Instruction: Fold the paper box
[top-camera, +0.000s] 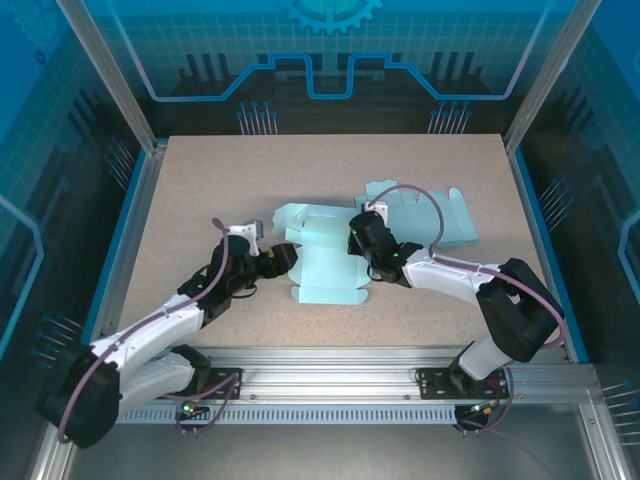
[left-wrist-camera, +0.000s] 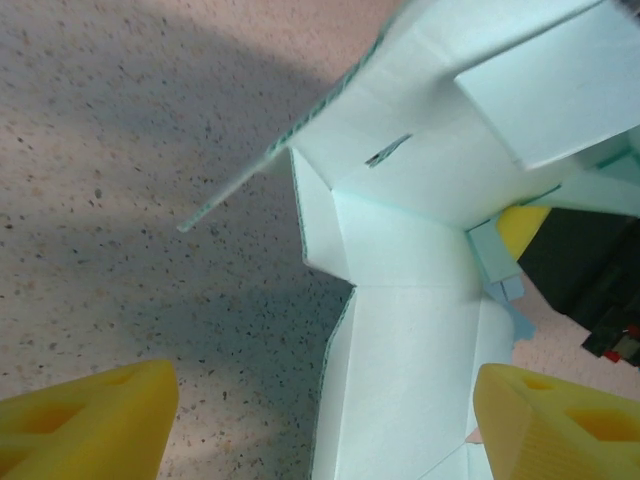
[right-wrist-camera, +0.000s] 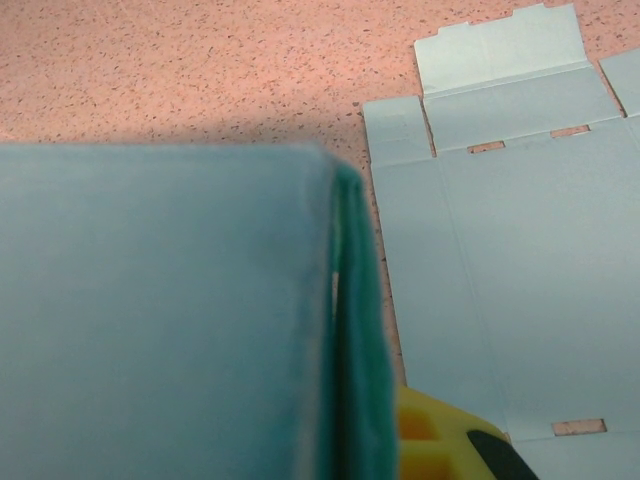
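The pale teal paper box (top-camera: 325, 258) lies partly folded at the table's middle, with its side walls raised. My left gripper (top-camera: 283, 258) is at the box's left edge. Its yellow fingers (left-wrist-camera: 90, 420) stand open, and the box's long panel (left-wrist-camera: 410, 380) and some bare table lie between them. My right gripper (top-camera: 358, 240) is at the box's right side, shut on an upright wall of the box (right-wrist-camera: 340, 330). One yellow finger (right-wrist-camera: 440, 440) shows beside that wall; the other is hidden behind the paper. In the left wrist view the right gripper (left-wrist-camera: 520, 228) shows at the box's far side.
A second flat teal box blank (top-camera: 430, 215) lies unfolded behind and right of my right arm, and it is close under the right wrist (right-wrist-camera: 500, 250). The speckled tabletop (top-camera: 200, 190) is framed by aluminium rails and blue panels.
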